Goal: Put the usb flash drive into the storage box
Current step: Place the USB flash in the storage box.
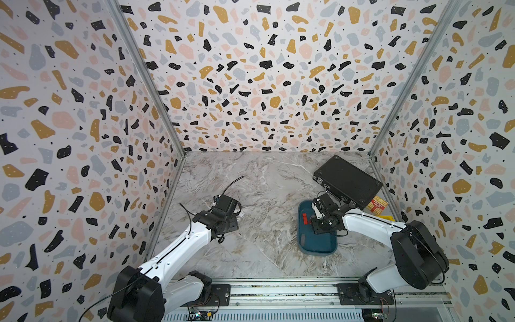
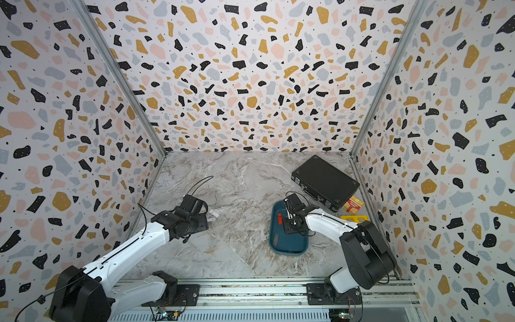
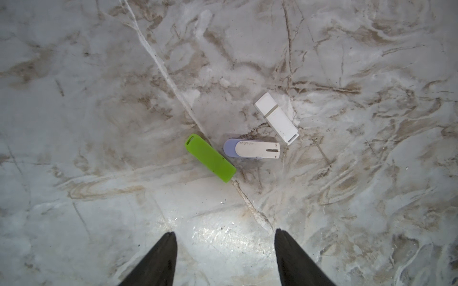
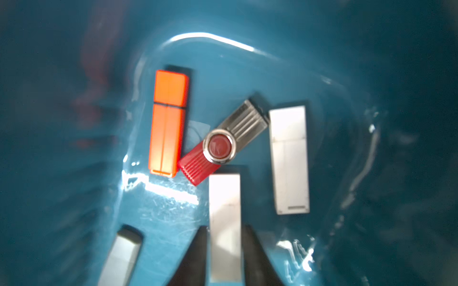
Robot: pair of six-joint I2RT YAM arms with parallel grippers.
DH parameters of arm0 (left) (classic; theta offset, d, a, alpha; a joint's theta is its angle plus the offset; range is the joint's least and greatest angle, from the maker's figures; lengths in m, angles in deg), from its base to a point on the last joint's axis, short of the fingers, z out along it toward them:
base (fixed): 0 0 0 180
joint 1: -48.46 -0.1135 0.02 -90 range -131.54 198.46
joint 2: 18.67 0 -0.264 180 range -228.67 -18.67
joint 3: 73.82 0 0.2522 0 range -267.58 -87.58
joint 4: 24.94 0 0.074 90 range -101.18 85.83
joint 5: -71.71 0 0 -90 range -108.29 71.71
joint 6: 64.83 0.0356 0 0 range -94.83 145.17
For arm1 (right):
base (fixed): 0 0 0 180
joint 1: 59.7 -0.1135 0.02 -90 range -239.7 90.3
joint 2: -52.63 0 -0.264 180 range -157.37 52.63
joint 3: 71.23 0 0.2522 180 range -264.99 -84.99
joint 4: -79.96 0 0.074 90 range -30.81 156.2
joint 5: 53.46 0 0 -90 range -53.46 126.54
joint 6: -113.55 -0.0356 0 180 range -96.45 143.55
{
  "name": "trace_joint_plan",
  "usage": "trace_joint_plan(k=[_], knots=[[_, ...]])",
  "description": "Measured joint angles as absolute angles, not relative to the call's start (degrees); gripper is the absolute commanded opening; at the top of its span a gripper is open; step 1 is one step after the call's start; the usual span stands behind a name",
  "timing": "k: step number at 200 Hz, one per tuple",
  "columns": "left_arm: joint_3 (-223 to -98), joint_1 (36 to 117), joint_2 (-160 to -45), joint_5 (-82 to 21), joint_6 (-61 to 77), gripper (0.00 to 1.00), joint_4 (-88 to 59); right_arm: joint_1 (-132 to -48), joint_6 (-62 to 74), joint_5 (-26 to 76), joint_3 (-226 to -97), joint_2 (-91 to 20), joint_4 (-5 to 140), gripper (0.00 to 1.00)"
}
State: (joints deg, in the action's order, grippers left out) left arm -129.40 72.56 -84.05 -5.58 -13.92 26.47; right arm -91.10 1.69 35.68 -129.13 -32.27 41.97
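Partly done. The box [image 1: 320, 244] holds four drives (orange [image 4: 168, 123], red [image 4: 198, 168], silver [image 4: 288, 158], another silver [image 4: 121, 257]). Right pincer [image 4: 225, 227], narrow, flanks a fifth drive [image 4: 224, 198] inside it; gripped or freed, cannot tell. Left pincer [image 3: 224, 232], wide and empty, hangs over the green [image 3: 210, 158], lilac [image 3: 251, 148] and white [image 3: 276, 118] drives left on the worktop [image 3: 99, 99].
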Motion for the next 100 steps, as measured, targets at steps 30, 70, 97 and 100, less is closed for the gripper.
trace_joint_plan(k=[30, 70, 97, 100], knots=[[-129.4, 72.6, -86.9, -5.2, -14.9, 0.67, 26.0, -91.1, 1.7, 34.8, -129.0, -31.0, 41.6, 0.48], [-129.5, 71.9, -90.9, -4.6, -16.1, 0.65, 25.1, -91.1, 1.7, 33.0, -128.2, -24.6, 41.6, 0.49], [-130.5, 70.2, -95.2, -4.3, -16.2, 0.64, 24.4, -91.1, 1.7, 32.0, -128.2, -23.6, 41.9, 0.49], [-130.7, 70.0, -95.6, -4.4, -16.2, 0.64, 24.3, -91.1, 1.7, 31.9, -128.2, -23.6, 41.9, 0.49]])
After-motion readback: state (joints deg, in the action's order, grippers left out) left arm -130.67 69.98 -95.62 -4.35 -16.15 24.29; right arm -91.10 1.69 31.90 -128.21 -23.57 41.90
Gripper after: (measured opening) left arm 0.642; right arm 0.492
